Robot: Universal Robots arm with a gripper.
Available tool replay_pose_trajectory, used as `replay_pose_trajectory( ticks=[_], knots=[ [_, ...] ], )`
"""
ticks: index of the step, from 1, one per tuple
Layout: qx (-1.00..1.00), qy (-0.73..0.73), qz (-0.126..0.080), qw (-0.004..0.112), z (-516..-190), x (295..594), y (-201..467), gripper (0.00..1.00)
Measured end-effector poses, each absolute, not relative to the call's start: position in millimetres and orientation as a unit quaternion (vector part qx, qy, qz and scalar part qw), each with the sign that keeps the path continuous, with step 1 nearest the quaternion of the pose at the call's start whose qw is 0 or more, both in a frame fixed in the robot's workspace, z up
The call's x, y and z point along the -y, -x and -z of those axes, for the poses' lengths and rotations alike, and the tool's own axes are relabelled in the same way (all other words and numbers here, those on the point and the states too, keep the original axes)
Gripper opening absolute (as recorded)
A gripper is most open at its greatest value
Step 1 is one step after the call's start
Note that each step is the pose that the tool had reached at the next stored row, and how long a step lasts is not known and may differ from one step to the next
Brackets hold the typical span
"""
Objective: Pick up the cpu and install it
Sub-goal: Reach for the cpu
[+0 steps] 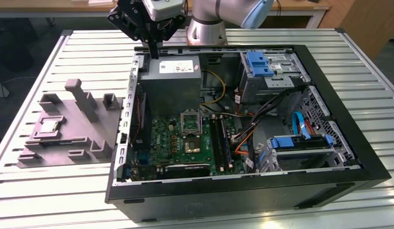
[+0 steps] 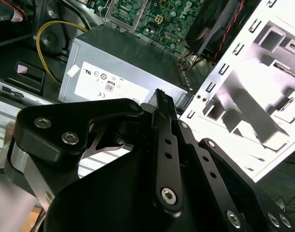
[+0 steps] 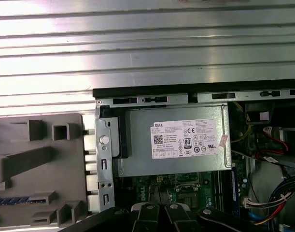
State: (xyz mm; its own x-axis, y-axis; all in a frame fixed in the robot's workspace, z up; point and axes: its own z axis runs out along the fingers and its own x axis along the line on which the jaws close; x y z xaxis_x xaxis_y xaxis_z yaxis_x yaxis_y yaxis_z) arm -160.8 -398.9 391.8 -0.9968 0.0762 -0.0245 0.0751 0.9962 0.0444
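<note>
Tool (image 2: 162, 96): black linkage bars loomed closest in the second wrist view. The fingers were drawn together to one narrow tip, with nothing seen between them.
Tool's position: in the exterior view the tool (image 1: 154, 55) hung from the arm (image 1: 229, 14) and pointed down over the far corner of the computer case (image 1: 248, 191), on the exterior view's left, just above the edge of the power supply (image 1: 174, 81).
Cpu: the exterior view placed the cpu (image 1: 49, 126) flat in a pocket of the grey fixture (image 1: 63, 143), outside the case on the exterior view's left and well apart from the tool.
Socket: a silver-framed socket (image 1: 191, 118) sat on the green motherboard (image 1: 178, 143), between the power supply and the case's near wall.
Power supply: in both wrist views the grey box showed its white label. The second wrist view had the power supply (image 2: 118, 63) beyond the fingertips, beside a yellow cable (image 2: 41, 38).
First wrist view: it looked straight down on the power supply (image 3: 176, 145), with the fixture's (image 3: 36, 169) upright blocks just beside the case wall and the ribbed metal surface (image 3: 137, 48) beyond.
Surface: slatted metal carried both case and fixture in the exterior view (image 1: 57, 200).
</note>
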Motion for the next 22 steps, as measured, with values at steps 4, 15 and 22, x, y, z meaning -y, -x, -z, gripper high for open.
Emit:
replay_pose_trajectory(
  ticks=[4,15,22],
  knots=[
    [-0.999,-0.038,-0.022,0.013,-391.8,398.9,162.1,0.11],
    [-0.999,-0.038,-0.022,0.013,-391.8,398.9,165.0,0.11],
    [-0.999,-0.038,-0.022,0.013,-391.8,398.9,166.1,0.11]
  ],
)
